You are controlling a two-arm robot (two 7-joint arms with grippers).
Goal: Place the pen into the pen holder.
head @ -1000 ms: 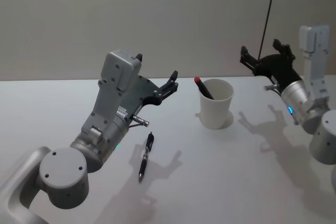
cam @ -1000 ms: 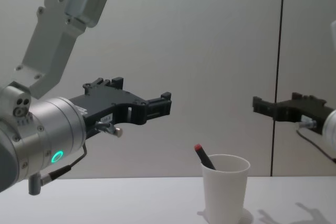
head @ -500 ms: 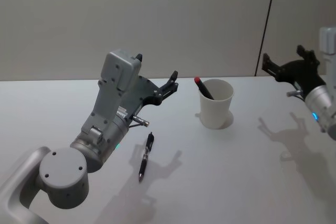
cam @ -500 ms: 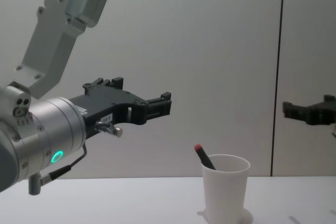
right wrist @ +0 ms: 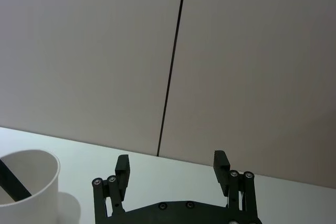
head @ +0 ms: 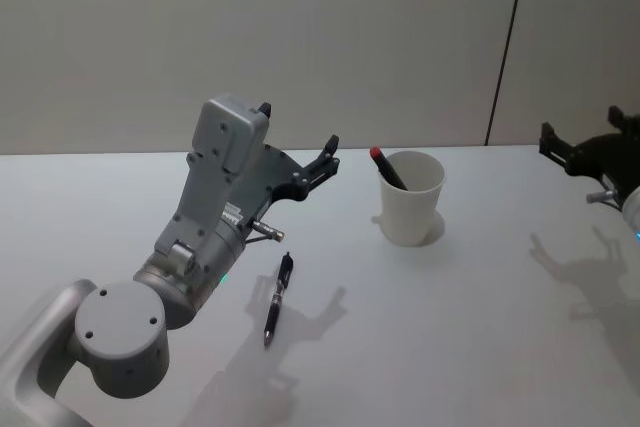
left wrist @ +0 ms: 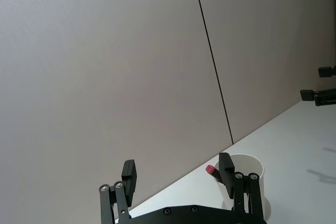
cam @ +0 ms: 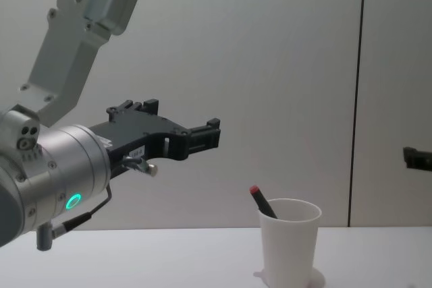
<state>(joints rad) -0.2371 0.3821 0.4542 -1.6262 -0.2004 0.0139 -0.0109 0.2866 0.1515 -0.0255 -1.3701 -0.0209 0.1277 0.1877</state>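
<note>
1. The pen (head: 388,169) stands inside the pen holder (head: 412,205), leaning toward the robot's left, with its red end cap up and poking just above the rolled rim.
2. The pen holder is upright on the table (head: 470,337), a little right of the middle in the head view, with its narrower base on the surface.
3. The left gripper (left wrist: 177,171) hovers above the table to the left of the pen holder, its fingertips pointing toward it. It is near the pen but not touching it, and in the chest view it is higher than the rim. Its fingers are spread apart with nothing between them.
4. The right gripper (right wrist: 171,162) hangs raised at the right edge of the head view, well apart from the pen holder. Its fingers are also spread and hold nothing.
5. From the right wrist view, the pen holder's white wall and the pen's dark shaft inside it show off to one side of the fingers.
6. A second pen (head: 277,297) – black with a silvery-grey section – lies flat on the table below the left arm's wrist, nearer the robot than the pen holder and well apart from it.
7. The table is pale and plain – soft shadows of both arms fall across it.
8. Behind it runs a beige panelled wall (head: 300,37) with one dark vertical seam (head: 506,47).
</note>
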